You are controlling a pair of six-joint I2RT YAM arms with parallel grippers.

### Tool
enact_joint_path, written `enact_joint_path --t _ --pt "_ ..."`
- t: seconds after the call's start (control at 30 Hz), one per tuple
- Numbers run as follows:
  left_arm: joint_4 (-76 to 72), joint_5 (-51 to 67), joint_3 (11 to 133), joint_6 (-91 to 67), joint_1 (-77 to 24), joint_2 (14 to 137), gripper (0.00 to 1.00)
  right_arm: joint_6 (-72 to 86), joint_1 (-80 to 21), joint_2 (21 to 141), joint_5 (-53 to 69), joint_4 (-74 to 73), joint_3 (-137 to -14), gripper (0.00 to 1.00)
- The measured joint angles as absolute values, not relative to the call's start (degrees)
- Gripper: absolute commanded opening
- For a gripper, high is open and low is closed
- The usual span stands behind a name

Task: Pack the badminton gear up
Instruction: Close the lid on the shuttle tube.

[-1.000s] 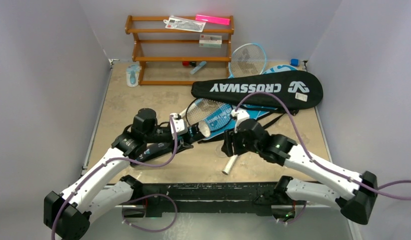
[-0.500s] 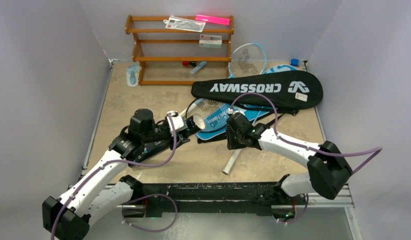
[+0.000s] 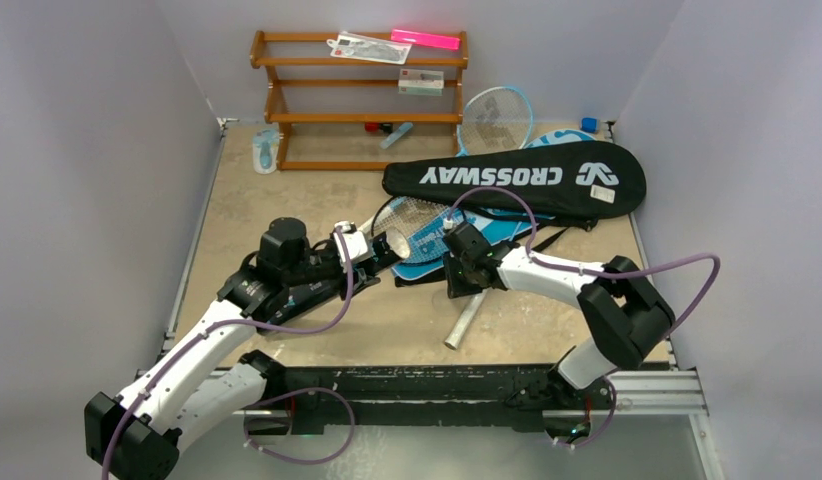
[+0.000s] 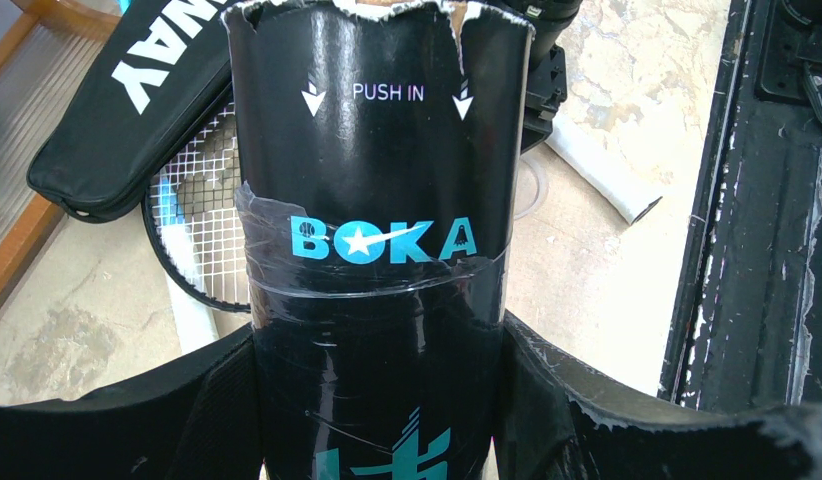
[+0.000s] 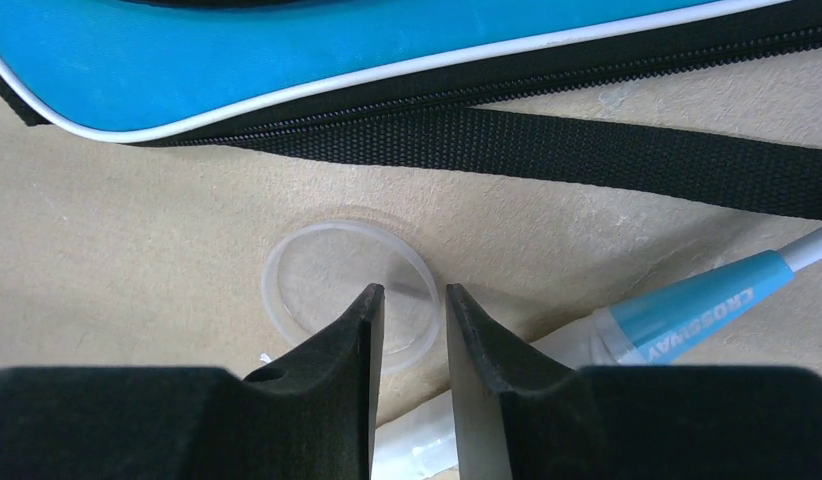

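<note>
My left gripper [image 4: 377, 400] is shut on the long black "BOKA" tube [image 4: 377, 150], which points right, its torn open end foremost. From above, the tube [image 3: 384, 247] lies over the black racket's head [image 3: 415, 222]. My right gripper [image 5: 415, 290] points down at a clear round lid [image 5: 317, 280] lying flat on the table. Its jaws stand a narrow gap apart, and the lid's right rim shows between the fingertips. A racket handle [image 5: 687, 305] with a light-blue "CROSSWAY" band lies to the right. The blue cover [image 5: 287, 50] and its black strap [image 5: 637, 155] lie beyond.
The black "CROSSWAY" cover [image 3: 517, 177] lies at the back right, with a light-blue racket [image 3: 495, 118] behind it. A wooden rack [image 3: 362, 100] stands at the back. The white racket grip [image 3: 465, 322] lies near the front edge.
My right gripper has come down over the clear lid, and its jaws have narrowed. The left gripper shifted the tube slightly, then held still.
</note>
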State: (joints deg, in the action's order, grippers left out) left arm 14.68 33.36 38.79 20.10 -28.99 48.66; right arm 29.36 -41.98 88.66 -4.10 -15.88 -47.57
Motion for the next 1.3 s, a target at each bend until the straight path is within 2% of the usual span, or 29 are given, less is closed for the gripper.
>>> enact_joint_path --t 0.07,0.13,0.27,0.3,0.5,0.77,0.97,1.13,1.3 --pt "14.68 33.36 38.79 20.12 -28.99 48.66 0.47 29.28 -41.98 89.06 -3.88 -15.97 -47.57 0.29" --pt "14.68 33.34 38.79 20.10 -28.99 48.66 0.47 29.06 -41.98 89.27 -3.88 -15.94 -47.57 0.23" --pt "14.68 33.34 38.79 20.10 -28.99 48.64 0.47 28.51 -41.98 89.30 -3.51 -15.99 -47.57 0.02" --pt "14.68 33.34 38.79 20.12 -28.99 48.62 0.47 28.40 -41.98 89.30 -3.44 -16.01 -47.57 0.00" --pt "14.48 33.41 38.81 19.27 -28.99 48.62 0.47 28.21 -41.98 87.35 -3.64 -17.78 -47.77 0.00" --pt "8.32 34.33 44.10 10.44 -28.99 47.59 0.47 27.81 -41.10 73.65 -4.95 -22.85 -52.18 0.00" --pt "-10.15 35.20 43.94 -2.92 -28.99 46.09 0.47 27.81 -39.66 65.98 -3.40 -26.13 -53.98 0.00" --pt "-32.73 35.07 36.14 -16.23 -28.99 47.42 0.46 27.49 -39.33 63.20 -3.25 -31.42 -59.11 0.00" --pt "-50.85 33.65 28.82 -24.99 -29.41 54.02 0.47 27.00 -39.31 60.01 -3.42 -35.83 -65.19 0.00"
